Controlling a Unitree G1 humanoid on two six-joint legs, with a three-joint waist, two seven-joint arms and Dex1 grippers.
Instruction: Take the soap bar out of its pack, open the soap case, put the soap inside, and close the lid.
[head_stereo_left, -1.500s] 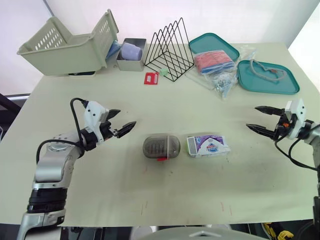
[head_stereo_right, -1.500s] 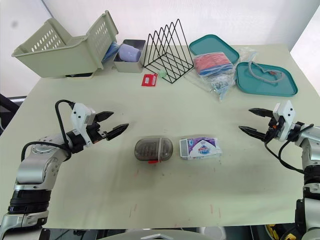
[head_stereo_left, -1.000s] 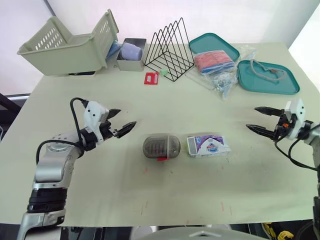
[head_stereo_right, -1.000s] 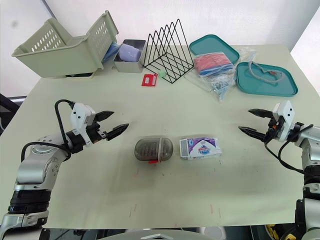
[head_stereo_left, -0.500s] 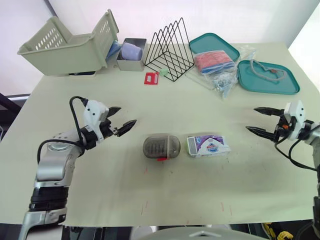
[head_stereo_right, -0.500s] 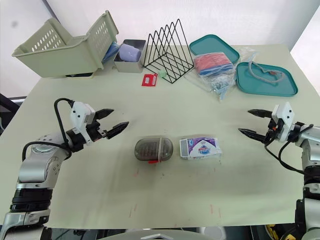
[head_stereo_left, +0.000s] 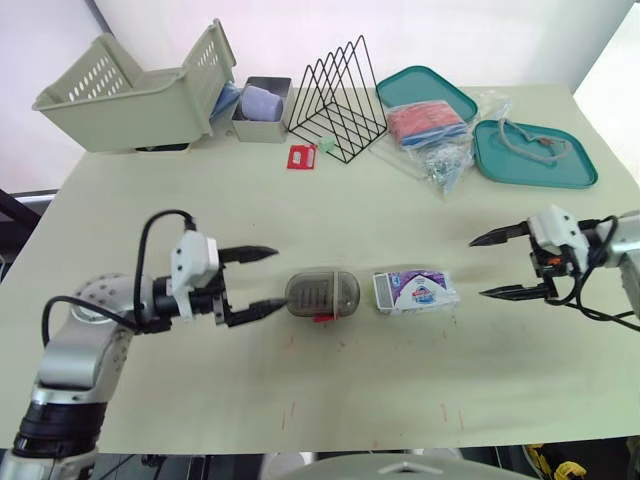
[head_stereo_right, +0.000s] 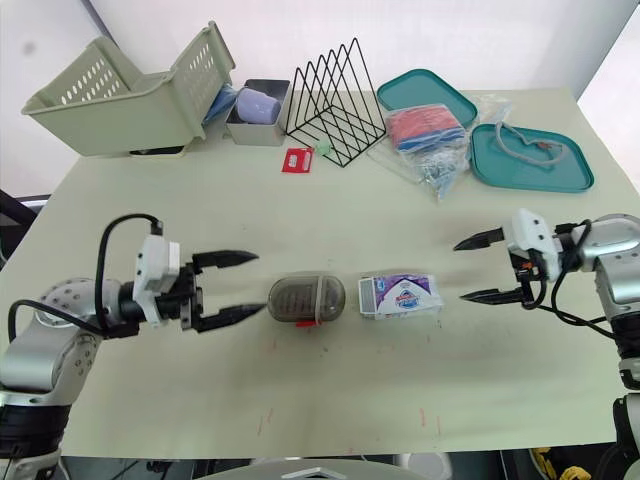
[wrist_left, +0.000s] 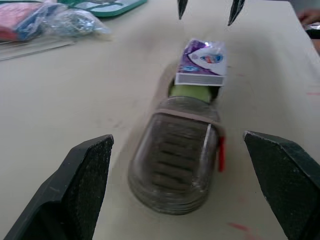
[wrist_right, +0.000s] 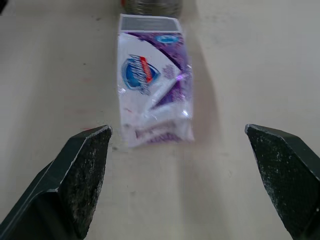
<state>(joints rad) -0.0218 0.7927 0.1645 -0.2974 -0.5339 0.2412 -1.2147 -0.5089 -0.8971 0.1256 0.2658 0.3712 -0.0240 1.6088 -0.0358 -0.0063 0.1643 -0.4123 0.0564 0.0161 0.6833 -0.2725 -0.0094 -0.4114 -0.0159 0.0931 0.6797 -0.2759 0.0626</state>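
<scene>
Fingers of my left gripper (head_stereo_left: 278, 278) are spread wide and hold nothing. They point at the soap case (head_stereo_left: 322, 293) from its 9 o'clock side. The fingertip closer to me sits just beside the rounded end of the case, and I cannot tell whether it touches. From my left wrist, the two black fingers (wrist_left: 75, 190) stand either side of the case with bare table between.

The case lies flat near the middle of the table (head_stereo_left: 350, 400). Its smoky see-through lid is shut, and a small red clasp (head_stereo_left: 322, 318) sits at its 6 o'clock edge. At 3 o'clock of the case, just beside it, is the soap pack (head_stereo_left: 417, 290), a white and purple wrapper lying flat with its grey end toward the case.

My right gripper (head_stereo_left: 478, 268) hangs at 3 o'clock of the pack, near it but apart. Its fingers are likewise parted wide and empty, with the tips aimed at the pack. From my right wrist, the pack lies straight ahead between the two fingers (wrist_right: 82, 175).

Other things line the far side of the table. At 11 o'clock a pale green basket (head_stereo_left: 130, 90) sits tilted, and a metal tin (head_stereo_left: 262, 108) stands just beside it. At 12 o'clock is a black wire rack (head_stereo_left: 338, 100), with a small red item (head_stereo_left: 301, 157) on the table near its foot. At 1 o'clock lies a teal tray (head_stereo_left: 428, 88), and at 2 o'clock a second teal tray (head_stereo_left: 535, 155). A clear plastic bag (head_stereo_left: 435, 140) lies between them.
</scene>
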